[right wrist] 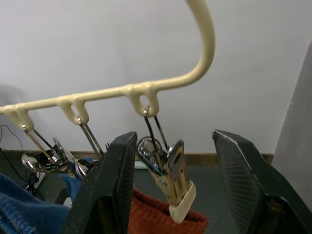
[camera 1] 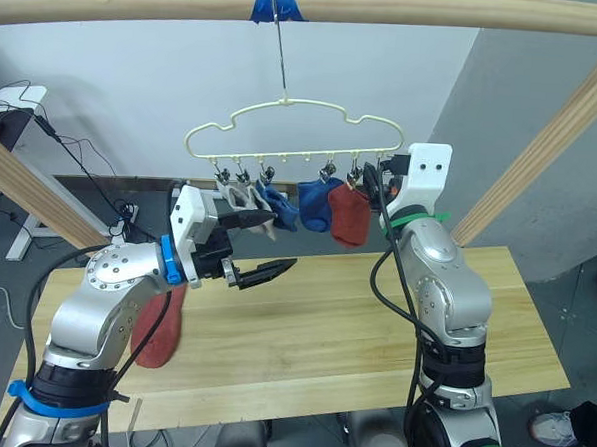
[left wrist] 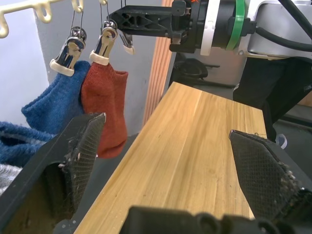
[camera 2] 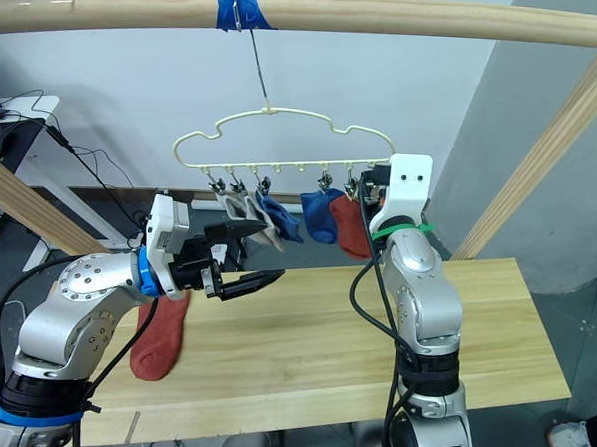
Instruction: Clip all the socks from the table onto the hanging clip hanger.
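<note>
Light wood table [camera 1: 373, 328] under a round wooden pole [camera 1: 140, 0]; your clip hanger [camera 1: 293, 133] hangs from blue tape [camera 1: 273, 2]. Five socks are clipped: grey, blue, one rust-red [camera 1: 351, 216]. One rust-red sock [camera 1: 158, 326] lies at the table's left edge, partly behind your left arm. Left gripper [camera 1: 262, 247] is spread, empty. Right gripper [right wrist: 170, 195] is spread around the end clip [right wrist: 173, 180].
</note>
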`<state>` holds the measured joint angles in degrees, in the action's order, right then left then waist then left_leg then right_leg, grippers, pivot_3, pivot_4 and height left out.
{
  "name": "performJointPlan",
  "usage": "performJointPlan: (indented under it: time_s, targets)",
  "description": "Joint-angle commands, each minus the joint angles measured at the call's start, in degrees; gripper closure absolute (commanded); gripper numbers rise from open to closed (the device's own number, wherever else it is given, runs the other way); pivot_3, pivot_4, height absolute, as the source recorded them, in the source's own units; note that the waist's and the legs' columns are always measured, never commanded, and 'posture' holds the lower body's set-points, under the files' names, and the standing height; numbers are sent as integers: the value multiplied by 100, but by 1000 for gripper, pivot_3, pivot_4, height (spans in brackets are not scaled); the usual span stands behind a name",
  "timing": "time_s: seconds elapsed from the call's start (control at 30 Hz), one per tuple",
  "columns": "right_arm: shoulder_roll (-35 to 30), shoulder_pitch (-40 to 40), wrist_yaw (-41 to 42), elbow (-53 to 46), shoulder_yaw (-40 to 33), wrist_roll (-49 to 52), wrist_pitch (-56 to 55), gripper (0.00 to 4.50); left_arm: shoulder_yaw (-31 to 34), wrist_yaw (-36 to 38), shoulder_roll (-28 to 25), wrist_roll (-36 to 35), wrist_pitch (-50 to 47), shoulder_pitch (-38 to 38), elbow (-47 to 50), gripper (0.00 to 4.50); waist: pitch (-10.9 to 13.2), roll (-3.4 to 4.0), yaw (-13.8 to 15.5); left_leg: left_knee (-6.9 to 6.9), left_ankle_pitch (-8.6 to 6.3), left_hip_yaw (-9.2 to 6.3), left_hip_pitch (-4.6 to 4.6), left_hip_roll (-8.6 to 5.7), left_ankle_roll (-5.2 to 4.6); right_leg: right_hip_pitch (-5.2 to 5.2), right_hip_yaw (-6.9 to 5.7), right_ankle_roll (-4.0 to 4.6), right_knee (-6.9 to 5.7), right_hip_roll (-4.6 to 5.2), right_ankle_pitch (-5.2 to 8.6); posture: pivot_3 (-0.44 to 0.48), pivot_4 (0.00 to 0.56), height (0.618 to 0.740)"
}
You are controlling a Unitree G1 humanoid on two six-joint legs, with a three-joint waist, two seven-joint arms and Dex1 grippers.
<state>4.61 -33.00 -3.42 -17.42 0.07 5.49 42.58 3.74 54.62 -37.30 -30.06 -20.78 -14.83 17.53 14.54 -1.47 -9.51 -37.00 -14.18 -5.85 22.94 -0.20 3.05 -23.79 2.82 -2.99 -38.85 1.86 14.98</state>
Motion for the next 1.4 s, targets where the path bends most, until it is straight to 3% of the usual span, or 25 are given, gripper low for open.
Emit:
performJointPlan:
  time_s: [0.03, 1.4]
  targets:
    - [21, -122, -54, -131, 33, -36, -170, 2324, 25, 29, -5, 6, 122, -51, 119, 0, 0, 0, 0, 0, 0, 0, 0, 0, 0, 0, 0, 0, 0, 0, 0, -232, 206, 740]
    - [152, -37, -271, -262, -16, -37, -93, 2324, -22, 115, 28, 35, 145, -122, 46, 0, 0, 0, -4, -1, 0, 0, 0, 0, 0, 0, 0, 0, -1, 0, 0, -246, 206, 740]
